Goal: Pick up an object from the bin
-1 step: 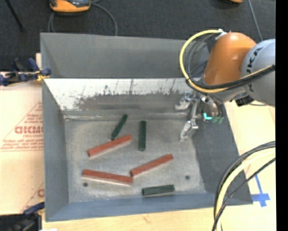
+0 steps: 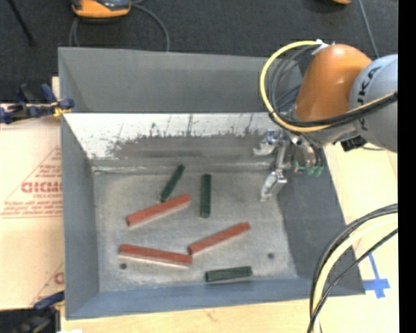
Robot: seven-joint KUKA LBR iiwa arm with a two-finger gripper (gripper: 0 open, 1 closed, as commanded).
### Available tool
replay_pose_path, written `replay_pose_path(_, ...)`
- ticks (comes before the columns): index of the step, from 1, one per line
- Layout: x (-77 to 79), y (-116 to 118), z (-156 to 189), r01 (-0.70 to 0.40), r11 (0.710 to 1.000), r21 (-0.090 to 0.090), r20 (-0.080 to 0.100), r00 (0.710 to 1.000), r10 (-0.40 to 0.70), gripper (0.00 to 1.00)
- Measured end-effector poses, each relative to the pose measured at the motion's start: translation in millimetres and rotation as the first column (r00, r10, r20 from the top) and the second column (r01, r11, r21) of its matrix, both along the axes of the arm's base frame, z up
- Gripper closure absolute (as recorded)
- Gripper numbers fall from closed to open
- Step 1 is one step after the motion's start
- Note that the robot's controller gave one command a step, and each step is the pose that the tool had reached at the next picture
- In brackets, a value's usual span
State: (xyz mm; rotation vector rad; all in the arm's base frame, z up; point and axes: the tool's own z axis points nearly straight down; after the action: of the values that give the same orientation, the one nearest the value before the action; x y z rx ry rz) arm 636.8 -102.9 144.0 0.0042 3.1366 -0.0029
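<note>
Claw (image 2: 271, 183) hangs over bare floor near the right wall of the bin (image 2: 79, 207), its opening width impossible to tell, with the nearest item, a dark green bar (image 2: 205, 195), lying apart toward view-left and a red bar (image 2: 219, 238) further forward.

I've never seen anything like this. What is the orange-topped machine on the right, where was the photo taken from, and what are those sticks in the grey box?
That is a robot arm reaching in from the right. The orange dome is a cover on its wrist. The camera looks down from above, slightly sideways. The arm's gripper, a metal pincer, hangs near the back right corner of the grey metal bin. On the bin's floor lie three red-brown bars and three dark green bars. I see nothing held.
</note>
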Motion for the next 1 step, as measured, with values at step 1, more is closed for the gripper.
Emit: replay_pose_path(1, -37.5, 20.8, -16.7, -0.091, 0.996, -0.001, 0.002, 0.996, 0.091, 0.0)
